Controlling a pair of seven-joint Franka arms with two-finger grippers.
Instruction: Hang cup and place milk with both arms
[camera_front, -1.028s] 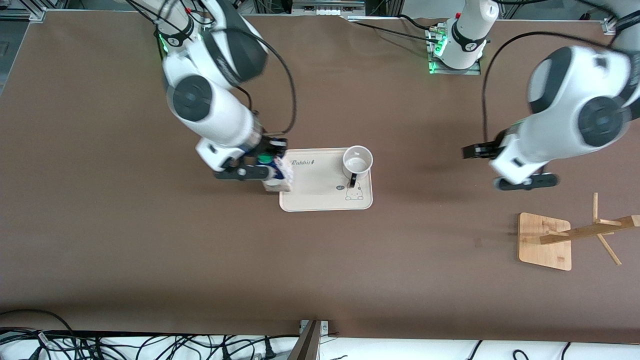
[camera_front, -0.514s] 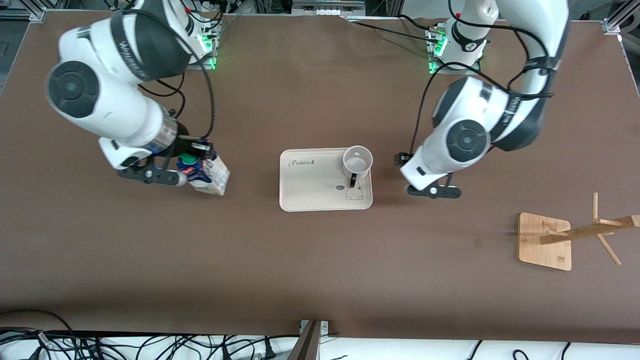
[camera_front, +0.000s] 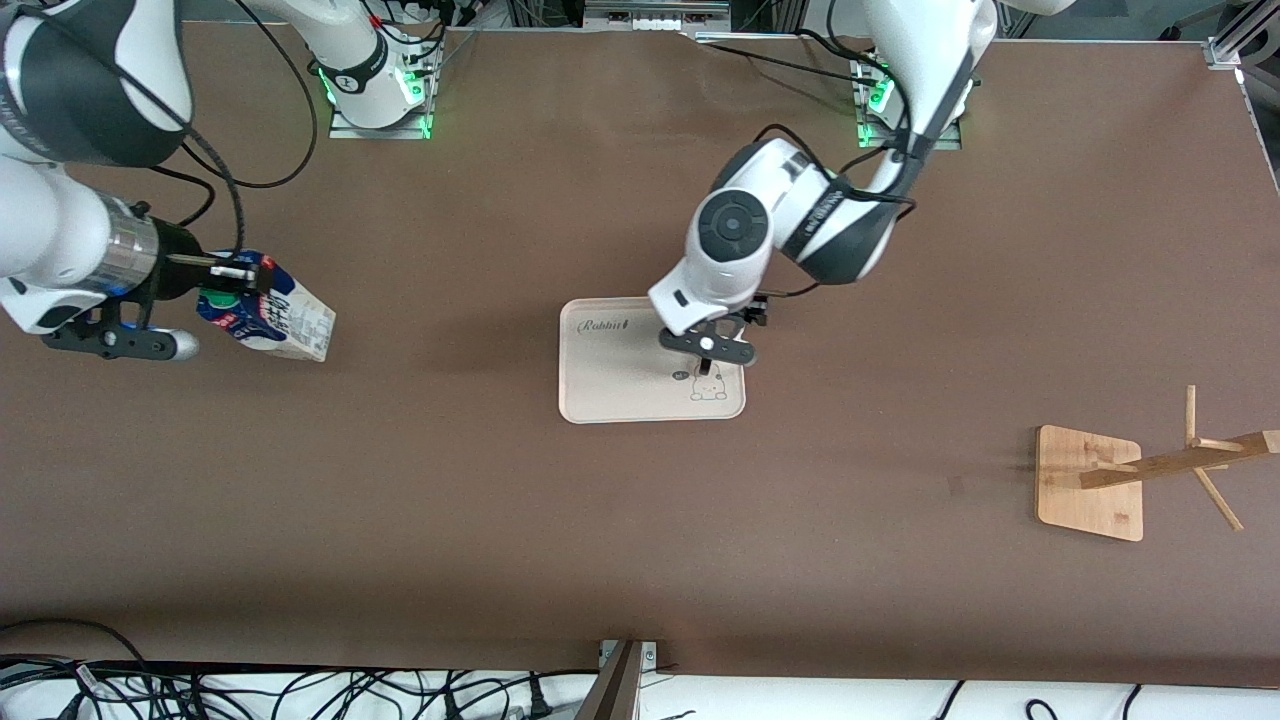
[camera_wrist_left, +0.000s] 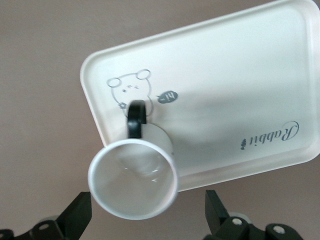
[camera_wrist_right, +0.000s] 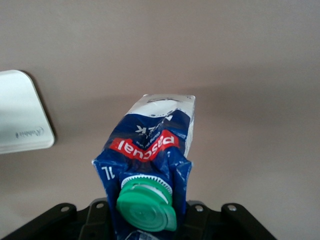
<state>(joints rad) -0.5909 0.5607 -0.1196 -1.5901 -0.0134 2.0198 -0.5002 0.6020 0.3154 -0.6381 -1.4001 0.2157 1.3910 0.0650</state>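
Observation:
The cup (camera_wrist_left: 132, 185), a white mug with a black loop handle, stands on the cream tray (camera_wrist_left: 240, 75) at its corner, beside the bear print. My left gripper (camera_wrist_left: 146, 220) is over the cup's rim, open, with a finger (camera_wrist_left: 77, 217) on each side and clear of the cup. In the front view the left gripper (camera_front: 712, 335) covers the cup. My right gripper (camera_front: 232, 290) is shut on the milk (camera_front: 275, 318), held tilted over bare table toward the right arm's end. The milk's blue top and green cap show in the right wrist view (camera_wrist_right: 150, 150).
A wooden cup rack (camera_front: 1090, 482) with a slanted pole and pegs stands toward the left arm's end, nearer the front camera than the tray (camera_front: 610, 375). Brown table surface lies all round. Cables run along the table's front edge.
My right gripper carried the milk off the tray's edge toward the right arm's end. My left arm swung from near the rack to over the cup on the tray.

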